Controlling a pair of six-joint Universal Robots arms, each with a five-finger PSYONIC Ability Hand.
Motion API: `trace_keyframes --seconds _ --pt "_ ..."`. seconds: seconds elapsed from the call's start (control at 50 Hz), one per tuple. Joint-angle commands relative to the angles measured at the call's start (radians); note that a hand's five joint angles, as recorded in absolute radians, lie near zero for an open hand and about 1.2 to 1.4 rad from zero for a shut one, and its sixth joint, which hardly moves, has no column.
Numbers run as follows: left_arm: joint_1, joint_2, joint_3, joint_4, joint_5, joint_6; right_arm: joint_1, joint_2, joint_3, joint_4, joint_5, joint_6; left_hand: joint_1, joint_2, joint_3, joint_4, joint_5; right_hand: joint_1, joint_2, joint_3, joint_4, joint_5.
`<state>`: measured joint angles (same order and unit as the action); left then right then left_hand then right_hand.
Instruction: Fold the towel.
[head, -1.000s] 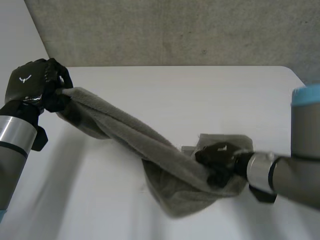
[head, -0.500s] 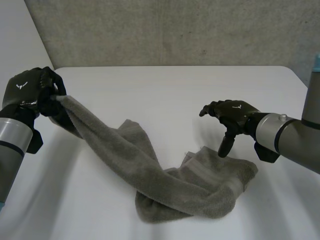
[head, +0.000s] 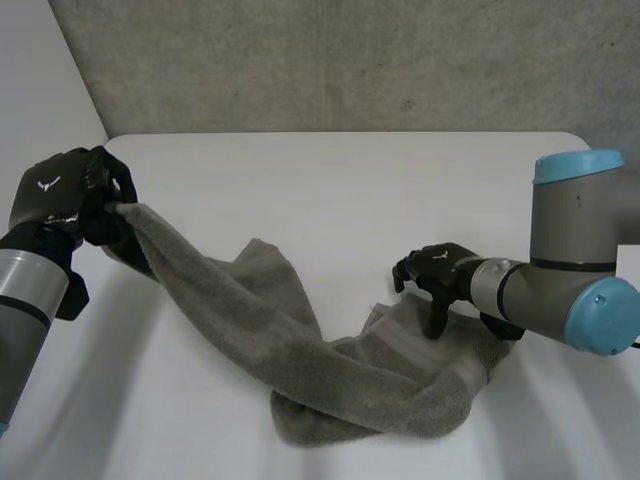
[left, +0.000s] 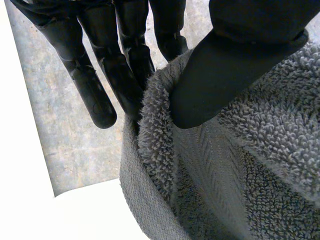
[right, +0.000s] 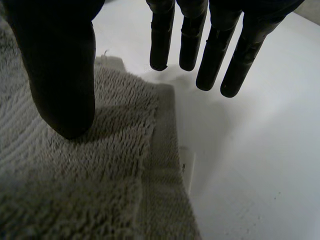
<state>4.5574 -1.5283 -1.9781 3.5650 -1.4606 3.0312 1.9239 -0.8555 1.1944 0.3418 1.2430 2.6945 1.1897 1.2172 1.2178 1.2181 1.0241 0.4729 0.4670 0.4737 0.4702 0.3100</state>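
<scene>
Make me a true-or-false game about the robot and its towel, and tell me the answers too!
1. The left hand pinches one end of the grey towel. True.
2. The right hand is squeezed shut on the towel. False: its fingers are straight and open, at the towel's other end.
3. The towel lies folded in a neat square. False: it is bunched and stretched in a long band across the white table.
4. A small white label sticks out of the towel's edge near the right hand. True.
</scene>
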Motion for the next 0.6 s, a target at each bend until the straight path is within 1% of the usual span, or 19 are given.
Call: trace_keyframes --seconds 0.02,0.18,0.22,0.34,0.46,0.5,0.52,0.56,0.6 --pt "-0.001 0.0 -0.004 0.0 0.0 0.0 0.0 -0.004 0.04 -0.056 0.001 -0.013 0.207 0.179 0.178 0.178 0.198 0.029 0.035 0.028 0.032 0.017" --pt "-0.005 -0.001 -0.005 0.0 -0.001 -0.002 0.001 -0.005 0.06 -0.09 0.001 -0.013 0.207 0.179 0.178 0.178 0.198 0.102 0.108 0.102 0.105 0.091" --pt "-0.005 0.0 -0.01 0.001 -0.001 -0.002 0.001 -0.005 0.063 -0.095 0.001 -0.013 0.207 0.179 0.178 0.178 0.198 0.178 0.184 0.177 0.181 0.167" --pt "-0.005 -0.001 -0.011 0.001 -0.001 -0.002 0.001 -0.005 0.067 -0.102 0.001 -0.013 0.207 0.179 0.178 0.178 0.198 0.302 0.308 0.301 0.305 0.29" --pt "-0.005 -0.001 -0.011 0.001 -0.001 -0.002 0.001 -0.005 0.07 -0.104 0.001 -0.013 0.207 0.179 0.178 0.178 0.198 0.284 0.29 0.284 0.287 0.273" --pt "-0.006 -0.001 -0.011 0.001 -0.001 -0.002 0.001 -0.008 0.068 -0.104 0.001 -0.013 0.207 0.179 0.178 0.178 0.198 0.191 0.197 0.19 0.194 0.179" --pt "-0.006 -0.001 -0.011 0.001 -0.001 -0.002 0.001 -0.008 0.068 -0.104 0.001 -0.013 0.207 0.179 0.178 0.178 0.198 0.19 0.196 0.19 0.193 0.179" --pt "-0.006 -0.003 -0.011 0.001 -0.001 -0.002 0.001 -0.016 0.07 -0.102 0.003 -0.013 0.207 0.179 0.178 0.178 0.198 0.077 0.082 0.076 0.079 0.065" --pt "-0.006 -0.003 -0.015 0.001 -0.001 -0.003 0.001 -0.022 0.071 -0.102 0.003 -0.012 0.207 0.179 0.178 0.178 0.198 0.044 0.05 0.043 0.047 0.032"
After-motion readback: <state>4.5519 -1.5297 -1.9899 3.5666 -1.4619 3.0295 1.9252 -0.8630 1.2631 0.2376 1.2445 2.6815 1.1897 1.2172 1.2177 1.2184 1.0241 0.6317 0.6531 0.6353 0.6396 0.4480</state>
